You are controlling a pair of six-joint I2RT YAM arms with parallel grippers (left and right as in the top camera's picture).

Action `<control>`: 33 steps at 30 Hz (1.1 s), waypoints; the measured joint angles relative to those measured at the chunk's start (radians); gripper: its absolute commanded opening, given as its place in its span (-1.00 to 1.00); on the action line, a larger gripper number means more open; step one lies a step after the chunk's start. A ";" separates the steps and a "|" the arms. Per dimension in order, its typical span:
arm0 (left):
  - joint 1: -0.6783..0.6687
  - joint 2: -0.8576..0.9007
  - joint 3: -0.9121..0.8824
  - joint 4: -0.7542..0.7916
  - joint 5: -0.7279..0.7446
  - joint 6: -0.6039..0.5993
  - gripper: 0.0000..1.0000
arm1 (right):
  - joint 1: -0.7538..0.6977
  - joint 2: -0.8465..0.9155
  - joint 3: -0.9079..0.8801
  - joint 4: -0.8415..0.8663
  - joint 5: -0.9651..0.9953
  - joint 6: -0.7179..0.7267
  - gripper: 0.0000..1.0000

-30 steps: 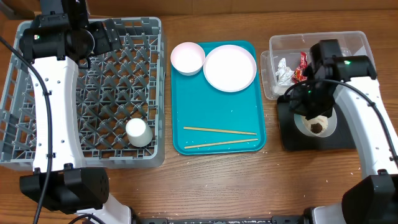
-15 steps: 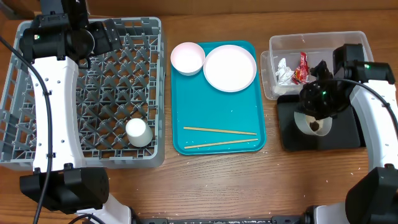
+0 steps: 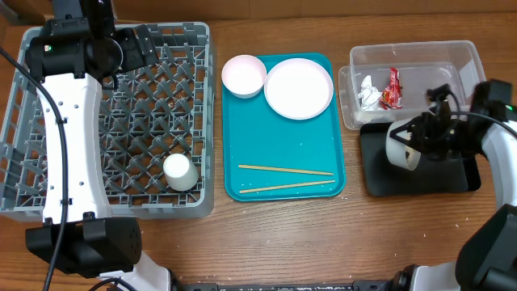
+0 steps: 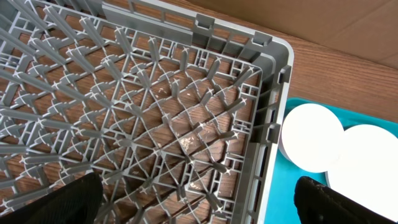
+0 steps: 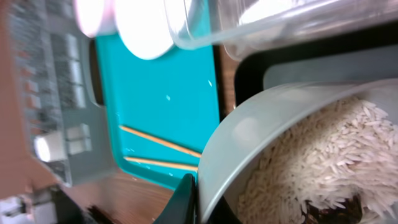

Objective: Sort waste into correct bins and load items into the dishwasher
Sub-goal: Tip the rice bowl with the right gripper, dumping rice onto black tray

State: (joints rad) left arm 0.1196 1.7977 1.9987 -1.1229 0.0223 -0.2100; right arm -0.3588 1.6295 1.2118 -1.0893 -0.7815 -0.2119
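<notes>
The grey dish rack lies under the left gripper, whose fingers are spread wide. The teal serving tray carries the round plate, the pinkish-white bowl and two chopsticks. Over the black tray the right gripper pinches the rim of the steeply tipped grey-green bowl, which has rice inside. The clear tub holds the napkin and the red wrapper. The small white cup sits in the rack.

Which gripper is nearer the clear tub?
Right. The right gripper holds a tilted bowl over the black tray, just in front of the clear tub; the left gripper hangs over the dish rack, to the left of the teal tray.
</notes>
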 measured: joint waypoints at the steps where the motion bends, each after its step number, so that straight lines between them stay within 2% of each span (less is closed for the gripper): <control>1: 0.000 0.000 0.000 0.000 0.000 0.000 1.00 | -0.021 0.000 -0.014 0.016 -0.039 -0.015 -0.92; 16: 0.000 0.000 0.000 0.000 0.000 0.000 1.00 | -0.193 0.000 -0.266 0.257 -0.422 -0.084 -0.92; 27: 0.000 0.000 0.000 0.000 0.000 0.000 1.00 | -0.283 0.001 -0.309 0.330 -0.692 -0.089 -0.92; 33: 0.000 0.000 0.000 0.000 0.000 0.000 1.00 | -0.284 0.001 -0.309 0.329 -0.731 -0.073 -0.92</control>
State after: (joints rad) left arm 0.1196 1.7977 1.9987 -1.1229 0.0223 -0.2100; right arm -0.6426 1.6302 0.9028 -0.7605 -1.5127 -0.2848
